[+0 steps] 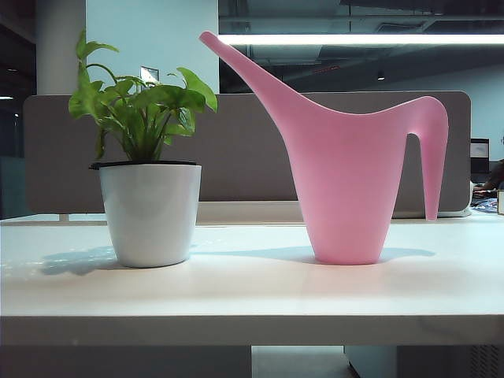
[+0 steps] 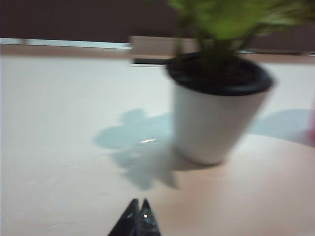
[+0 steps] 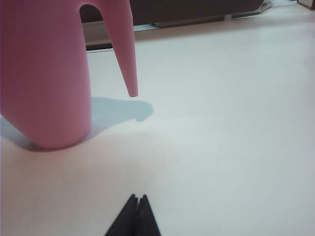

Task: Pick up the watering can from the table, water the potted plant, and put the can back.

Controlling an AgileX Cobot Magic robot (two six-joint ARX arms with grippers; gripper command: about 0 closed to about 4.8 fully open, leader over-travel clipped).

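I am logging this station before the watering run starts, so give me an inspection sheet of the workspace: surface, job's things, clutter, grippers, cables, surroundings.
Surface: wide flat white table, bare apart from the two job items.
Job's things: tall pink plastic watering can upright on the right, spout pointing toward the plant; small leafy green potted plant in a white pot on the left, standing apart from the can.
Clutter: nothing seen.
Grippers: left gripper shut, well above the table short of the pot; right gripper shut, short of the can, holding nothing.
Cables: nothing seen.
Surroundings: grey fabric divider panel behind the table; ceiling strip light lit.
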